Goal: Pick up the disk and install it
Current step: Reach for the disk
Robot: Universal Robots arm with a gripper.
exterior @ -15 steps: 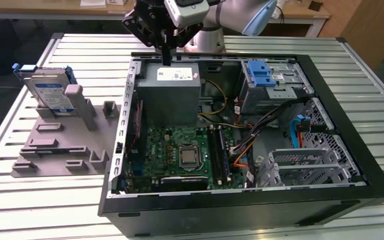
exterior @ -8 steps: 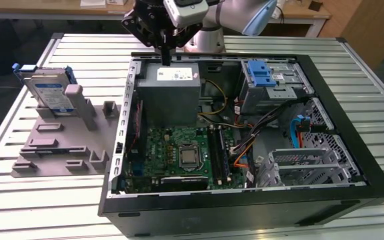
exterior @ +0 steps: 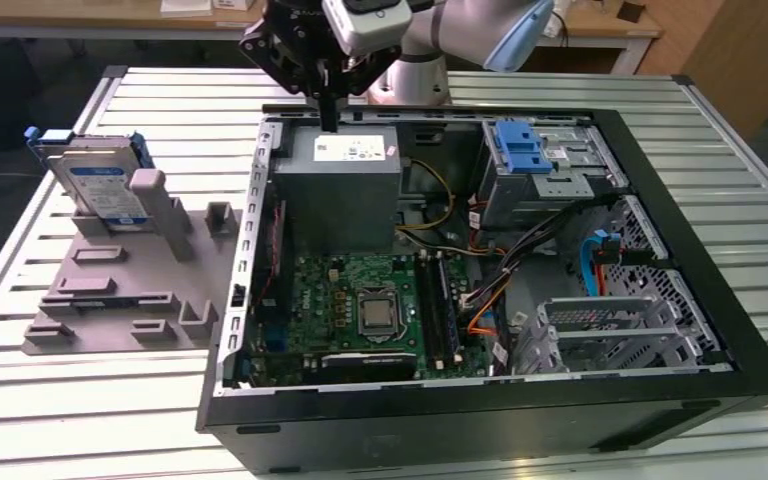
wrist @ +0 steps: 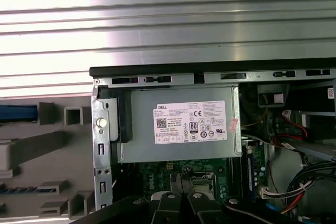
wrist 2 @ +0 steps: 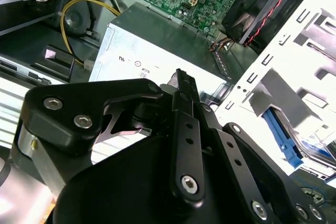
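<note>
Pick-up not begun: the black gripper [exterior: 327, 120], fingers together and empty, hangs above the grey metal power supply [exterior: 344, 190], well apart from the blue-framed silver-grey disk [exterior: 101, 185] upright in a grey plastic holder [exterior: 111, 300] at the exterior view's left; grasping likely calls for parted fingers.

A slatted metal table [exterior: 91, 430] is carrying everything. An open black computer case [exterior: 491, 415] is lying on its side on the slats, taking up the middle and the exterior view's right, from near edge to far. Just beside it, on the exterior view's left, a flat grey rack [exterior: 104, 300] is resting on the table. At the rack's far end the disk [exterior: 104, 190] is standing on edge, leaning slightly.
</note>
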